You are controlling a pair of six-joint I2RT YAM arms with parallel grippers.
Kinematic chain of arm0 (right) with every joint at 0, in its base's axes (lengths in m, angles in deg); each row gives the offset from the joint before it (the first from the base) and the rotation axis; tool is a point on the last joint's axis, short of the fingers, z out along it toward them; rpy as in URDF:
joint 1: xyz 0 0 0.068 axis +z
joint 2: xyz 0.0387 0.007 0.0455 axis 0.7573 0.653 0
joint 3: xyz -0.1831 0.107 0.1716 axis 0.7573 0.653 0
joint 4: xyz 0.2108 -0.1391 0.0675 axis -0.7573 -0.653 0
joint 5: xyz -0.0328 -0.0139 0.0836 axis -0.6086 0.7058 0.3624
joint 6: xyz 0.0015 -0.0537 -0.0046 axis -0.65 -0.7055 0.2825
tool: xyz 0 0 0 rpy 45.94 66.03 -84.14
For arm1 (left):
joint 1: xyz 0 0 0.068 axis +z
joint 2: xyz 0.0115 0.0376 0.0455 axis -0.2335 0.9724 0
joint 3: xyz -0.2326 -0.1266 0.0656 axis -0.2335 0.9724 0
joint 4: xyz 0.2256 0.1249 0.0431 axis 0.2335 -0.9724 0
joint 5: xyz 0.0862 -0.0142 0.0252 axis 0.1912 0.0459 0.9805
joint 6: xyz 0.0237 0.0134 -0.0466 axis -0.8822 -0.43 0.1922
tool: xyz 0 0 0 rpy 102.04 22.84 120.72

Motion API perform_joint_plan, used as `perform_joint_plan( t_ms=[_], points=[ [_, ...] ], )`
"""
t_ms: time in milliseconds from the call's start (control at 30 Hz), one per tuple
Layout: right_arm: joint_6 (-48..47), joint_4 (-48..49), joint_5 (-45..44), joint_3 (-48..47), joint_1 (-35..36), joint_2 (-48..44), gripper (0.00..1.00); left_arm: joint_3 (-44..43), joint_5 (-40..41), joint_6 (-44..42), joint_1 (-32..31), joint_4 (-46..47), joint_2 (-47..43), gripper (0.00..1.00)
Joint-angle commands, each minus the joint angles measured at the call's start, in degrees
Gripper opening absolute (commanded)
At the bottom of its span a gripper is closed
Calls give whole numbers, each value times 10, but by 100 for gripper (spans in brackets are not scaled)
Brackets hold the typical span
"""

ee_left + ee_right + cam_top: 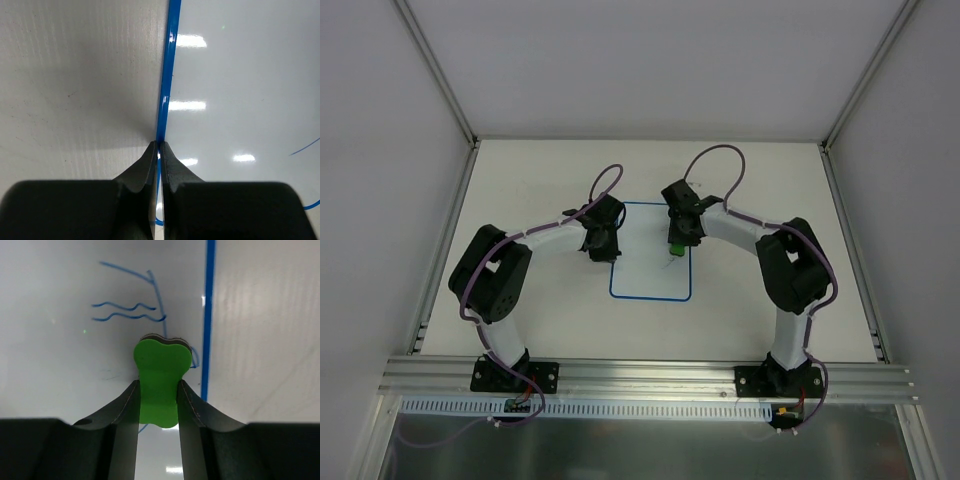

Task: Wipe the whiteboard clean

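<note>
Whiteboard (650, 270) lies mid-surface (520, 180), with the left pincer (603, 250) at its nine o'clock edge and the right pincer (677, 246) near three o'clock. Left wrist: tips together on the blue border (166, 90). Right wrist: pincer clamped on the green eraser (161, 382), scribbles (127, 310) at twelve o'clock. Probably light, stiff and slippery; best pinned at its edge.

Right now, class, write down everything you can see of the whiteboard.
The whiteboard is a glossy white rectangle with a thin blue border and rounded corners, lying flat on the table. Blue wavy scribbles mark it near its right edge. The shut left pincer meets its left border; the green eraser in the right pincer seems to touch it.
</note>
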State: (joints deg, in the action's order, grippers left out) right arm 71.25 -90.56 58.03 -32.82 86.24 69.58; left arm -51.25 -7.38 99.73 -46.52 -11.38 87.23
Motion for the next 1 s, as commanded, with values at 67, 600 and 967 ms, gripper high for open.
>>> perform_joint_plan(
  t_ms=[67,600,967],
  points=[
    [-8,-31,6,14,-15,2,0,14,17,6,-2,-17,16,0],
    [17,-94,62,45,76,-5,0,20,10,17,-2,-17,5,0],
    [-20,-93,32,50,-57,-25,0,29,-3,6,0,-16,-2,0]
  ],
)
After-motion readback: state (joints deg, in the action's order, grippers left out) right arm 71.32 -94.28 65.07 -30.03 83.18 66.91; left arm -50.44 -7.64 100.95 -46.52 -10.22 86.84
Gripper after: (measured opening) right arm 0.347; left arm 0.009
